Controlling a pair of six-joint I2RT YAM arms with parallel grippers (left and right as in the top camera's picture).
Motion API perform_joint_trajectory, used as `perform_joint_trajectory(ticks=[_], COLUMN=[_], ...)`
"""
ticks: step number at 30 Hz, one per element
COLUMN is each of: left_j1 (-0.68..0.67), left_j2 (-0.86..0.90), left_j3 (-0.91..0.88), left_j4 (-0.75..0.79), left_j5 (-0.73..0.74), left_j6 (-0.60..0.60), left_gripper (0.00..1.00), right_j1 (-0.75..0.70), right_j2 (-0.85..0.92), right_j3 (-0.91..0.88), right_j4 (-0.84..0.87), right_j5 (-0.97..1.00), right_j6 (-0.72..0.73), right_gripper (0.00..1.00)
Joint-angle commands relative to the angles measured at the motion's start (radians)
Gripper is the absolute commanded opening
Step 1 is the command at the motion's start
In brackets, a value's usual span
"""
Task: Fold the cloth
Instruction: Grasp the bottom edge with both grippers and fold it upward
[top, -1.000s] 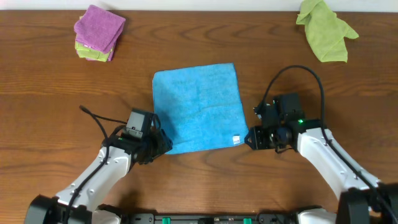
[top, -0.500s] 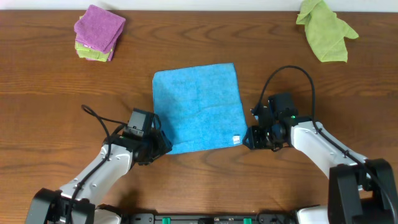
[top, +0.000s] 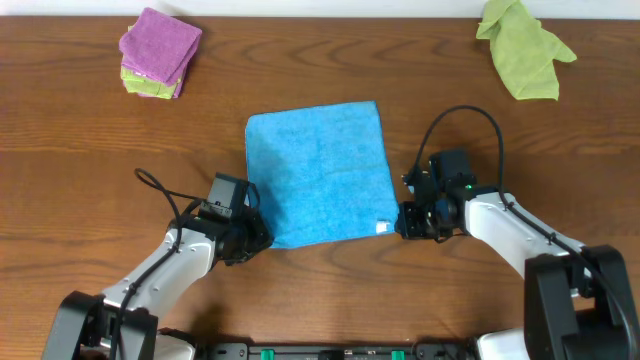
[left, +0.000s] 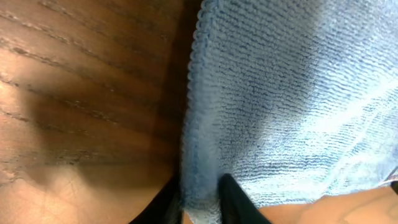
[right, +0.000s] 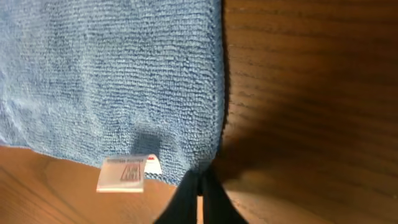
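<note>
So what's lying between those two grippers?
The blue cloth, its near edge with a white tag, stretches from the left gripper to the right gripper, seen overhead.

A robotics lab bench, by the look of it: a brown wood-grain tabletop (top: 80, 150) carries two black-and-white jointed arms (top: 170, 262) trailing loose black cables (top: 470, 112), with a small green indicator light (top: 470, 186) lit on the right one. Cloths are laid out on it: a sky-blue square fabric cloth (top: 318, 170) between the left gripper (top: 263, 232) and the right gripper (top: 401, 222), a folded purple fabric stack (top: 160, 45) far beyond the left, and a crumpled yellow-green cloth (top: 522, 50) far beyond the right.
</note>
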Motion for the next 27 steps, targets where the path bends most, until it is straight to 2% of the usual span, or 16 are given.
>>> perform_joint_trajectory(ticks=[1,2,8,15,18,21,24,27], left_j1=[0.002,0.002,0.002,0.002,0.005,0.028,0.098,0.156], left_j2=[0.009,0.009,0.007,-0.023,-0.059,-0.063,-0.029,0.028], left_j3=[-0.005,-0.005,0.004,0.103,0.163,0.169,0.169,0.174], left_j4=[-0.003,-0.003,0.047,0.037,0.015,0.021,0.109,0.233], left_j5=[0.006,0.006,0.042,0.057,-0.004,-0.078,-0.061,-0.018], left_j6=[-0.008,-0.015,-0.032,0.01,0.022,0.01,0.001,0.003], left_gripper=[0.08,0.06,0.06,0.06,0.06,0.06,0.06,0.06], right_j1=[0.016,0.016,0.016,0.016,0.016,0.016,0.015,0.015], right_j2=[0.008,0.008,-0.005,-0.095,-0.161,-0.158,-0.103,-0.027], right_j3=[-0.008,-0.008,0.018,0.093,0.138,0.16,0.168,0.219], right_j4=[0.003,0.003,-0.006,-0.035,-0.022,0.019,0.124,0.157], right_j5=[-0.021,-0.022,-0.065,-0.065,-0.055,-0.027,-0.027,-0.027], right_j6=[0.005,0.005,0.005,0.026,0.042,0.085,0.129,0.135], right_gripper=[0.01,0.01,0.01,0.01,0.01,0.01,0.02,0.02])
